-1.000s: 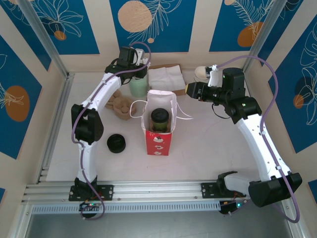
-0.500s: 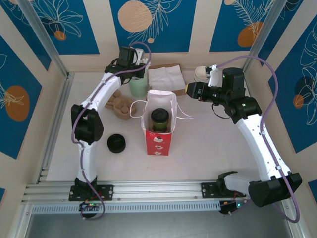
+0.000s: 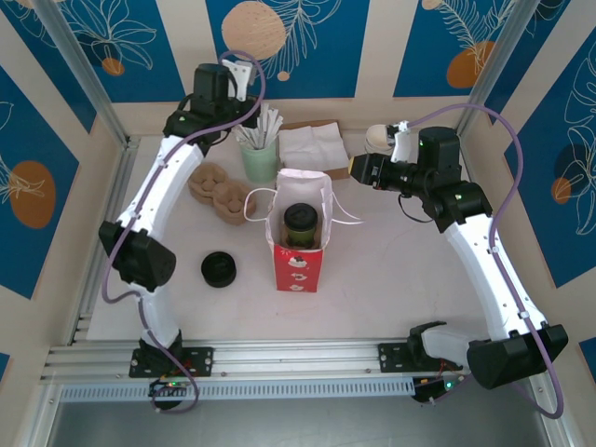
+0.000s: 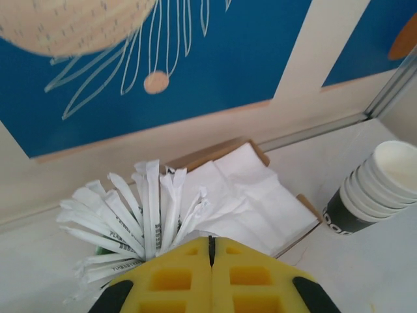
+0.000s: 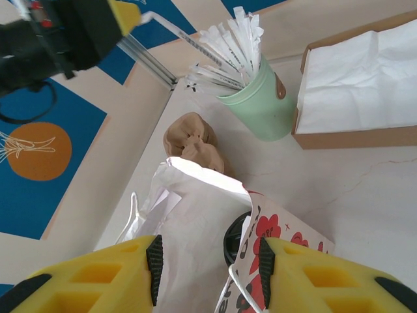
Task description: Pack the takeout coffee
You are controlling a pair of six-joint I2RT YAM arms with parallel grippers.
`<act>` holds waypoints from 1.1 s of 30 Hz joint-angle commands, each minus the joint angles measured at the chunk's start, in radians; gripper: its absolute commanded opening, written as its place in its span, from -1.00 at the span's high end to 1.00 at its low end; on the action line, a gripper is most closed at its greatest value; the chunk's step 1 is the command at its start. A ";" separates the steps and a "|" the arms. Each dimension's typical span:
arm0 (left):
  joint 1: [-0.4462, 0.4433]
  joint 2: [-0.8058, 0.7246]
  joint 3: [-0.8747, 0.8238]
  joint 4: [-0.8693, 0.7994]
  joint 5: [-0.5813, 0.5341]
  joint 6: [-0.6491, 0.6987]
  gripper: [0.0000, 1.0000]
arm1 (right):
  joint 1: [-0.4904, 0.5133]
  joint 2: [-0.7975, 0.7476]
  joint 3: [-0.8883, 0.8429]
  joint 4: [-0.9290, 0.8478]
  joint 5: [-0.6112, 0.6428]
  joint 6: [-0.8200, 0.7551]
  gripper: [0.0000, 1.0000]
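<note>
Takeout coffee (image 3: 299,223) stands in the red bag (image 3: 298,265) mid-table; left gripper (image 4: 210,244), jaws pinching 1 wrapped straw (image 5: 172,29), could drag neighbours out of the far-edge mint cup (image 3: 261,163); right gripper (image 5: 208,261) holds its jaws spread.

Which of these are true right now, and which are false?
1. The takeout coffee sits inside the red bag. True.
2. The left claw is open. False: it is shut on a wrapped stick above the green cup.
3. The right claw grips the coffee. False: it is open, near the bag's top.
4. A stack of white cups stands near the napkins. True.
</note>
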 commanded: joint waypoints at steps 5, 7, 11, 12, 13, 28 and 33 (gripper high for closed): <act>-0.040 -0.159 0.069 -0.108 0.070 0.040 1.00 | -0.001 -0.009 0.002 0.035 -0.011 0.005 0.08; -0.060 -0.201 0.068 -0.124 0.080 0.040 1.00 | -0.001 -0.009 0.003 0.040 -0.013 0.006 0.08; -0.117 -0.279 0.069 -0.160 0.096 0.053 1.00 | -0.002 -0.009 0.000 0.051 -0.017 0.012 0.08; -0.133 -0.296 0.069 -0.172 0.099 0.054 1.00 | -0.001 -0.009 -0.001 0.054 -0.019 0.013 0.08; -0.146 -0.313 0.069 -0.181 0.102 0.052 1.00 | 0.000 -0.009 -0.002 0.057 -0.020 0.014 0.08; -0.374 -0.522 -0.081 -0.255 0.213 -0.027 1.00 | -0.017 -0.038 -0.044 0.080 -0.024 0.023 0.08; -0.395 -0.588 -0.214 -0.260 0.262 -0.066 1.00 | -0.021 -0.031 -0.049 0.095 -0.037 0.026 0.08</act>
